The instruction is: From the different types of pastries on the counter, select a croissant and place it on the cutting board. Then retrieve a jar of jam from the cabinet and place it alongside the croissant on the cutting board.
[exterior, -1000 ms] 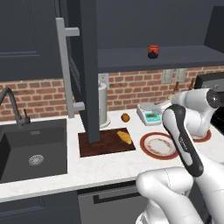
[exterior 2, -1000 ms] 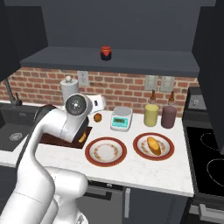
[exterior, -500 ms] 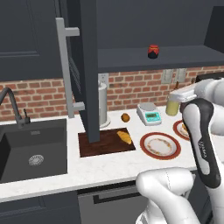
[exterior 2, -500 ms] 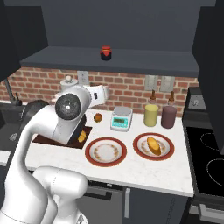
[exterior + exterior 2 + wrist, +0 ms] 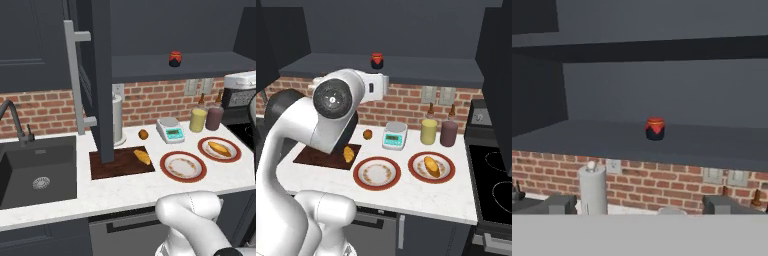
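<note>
The croissant (image 5: 143, 157) is lying on the cutting board (image 5: 107, 169) on the table (image 5: 125, 190). The jam jar (image 5: 655, 128) is sitting on the open cabinet's shelf (image 5: 712, 145), well apart from the claw (image 5: 640, 205), whose fingers (image 5: 559, 204) are standing wide open, holding nothing.

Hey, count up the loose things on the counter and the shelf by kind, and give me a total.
Pastries: 3, croissant on the cutting board, one on the right plate, a small round one
Plates: 2, with the middle plate
Bottles: 2
Scale: 1
Cutting board: 1
Paper towel roll: 1
Jam jar: 1
Total: 11
</note>
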### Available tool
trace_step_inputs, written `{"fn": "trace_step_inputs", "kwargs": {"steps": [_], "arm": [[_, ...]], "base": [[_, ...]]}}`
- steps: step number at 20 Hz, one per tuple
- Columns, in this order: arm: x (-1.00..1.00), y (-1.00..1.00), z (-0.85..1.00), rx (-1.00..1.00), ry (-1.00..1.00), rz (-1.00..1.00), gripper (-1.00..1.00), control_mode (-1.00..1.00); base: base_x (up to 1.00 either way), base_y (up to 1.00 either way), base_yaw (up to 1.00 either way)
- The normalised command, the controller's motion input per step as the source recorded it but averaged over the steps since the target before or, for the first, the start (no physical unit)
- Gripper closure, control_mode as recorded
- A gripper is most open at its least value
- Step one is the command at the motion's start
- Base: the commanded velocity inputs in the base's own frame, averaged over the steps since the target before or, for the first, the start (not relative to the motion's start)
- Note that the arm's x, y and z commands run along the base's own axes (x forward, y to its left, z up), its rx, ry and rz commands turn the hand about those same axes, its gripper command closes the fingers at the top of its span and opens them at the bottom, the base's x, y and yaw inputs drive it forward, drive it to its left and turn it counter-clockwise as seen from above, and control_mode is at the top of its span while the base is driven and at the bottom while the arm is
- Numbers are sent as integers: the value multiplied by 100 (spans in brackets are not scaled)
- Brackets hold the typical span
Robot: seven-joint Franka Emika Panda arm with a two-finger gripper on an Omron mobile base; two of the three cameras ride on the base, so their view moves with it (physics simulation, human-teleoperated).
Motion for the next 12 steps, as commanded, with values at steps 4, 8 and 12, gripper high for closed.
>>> {"fn": "trace_step_inputs", "kwargs": {"steps": [4,8,12], "arm": [[-24,19,19,-6,-2,8,-100,-100],[30,33,-4,-5,0,26,-100,-100],[64,6,37,0,0,16,-100,-100]], "base": [[0,0,0],[0,0,0],[0,0,0]]}}
